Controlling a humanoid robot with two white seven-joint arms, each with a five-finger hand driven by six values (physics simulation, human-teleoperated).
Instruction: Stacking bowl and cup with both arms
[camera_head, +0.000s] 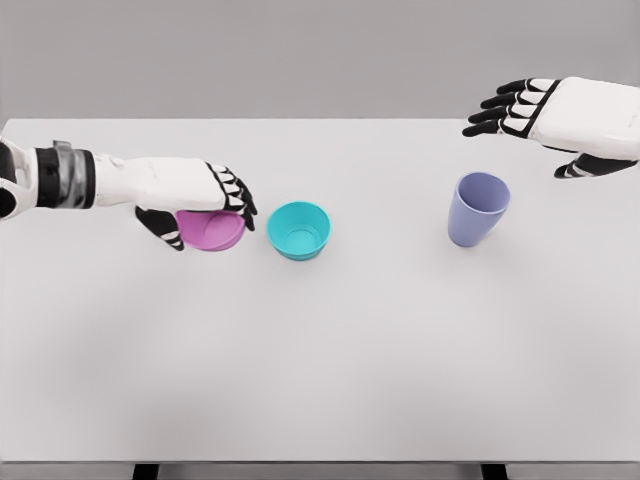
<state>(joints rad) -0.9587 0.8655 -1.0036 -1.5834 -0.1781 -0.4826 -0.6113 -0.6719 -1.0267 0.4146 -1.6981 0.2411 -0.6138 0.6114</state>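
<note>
My left hand (205, 205) grips the pink bowl (212, 231) beside the teal bowl (299, 229); right hand (545, 120) hovers open near the cup (478, 208). Nothing stacked yet.

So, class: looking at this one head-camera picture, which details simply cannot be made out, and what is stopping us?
- Head view: most of the pink bowl is covered by the left hand, so its inside and whether it rests on the table stay unclear.
- Head view: the right hand has its arm cut off by the right edge.
- Head view: the bottom inside the purple cup is hidden by its own wall.
</note>
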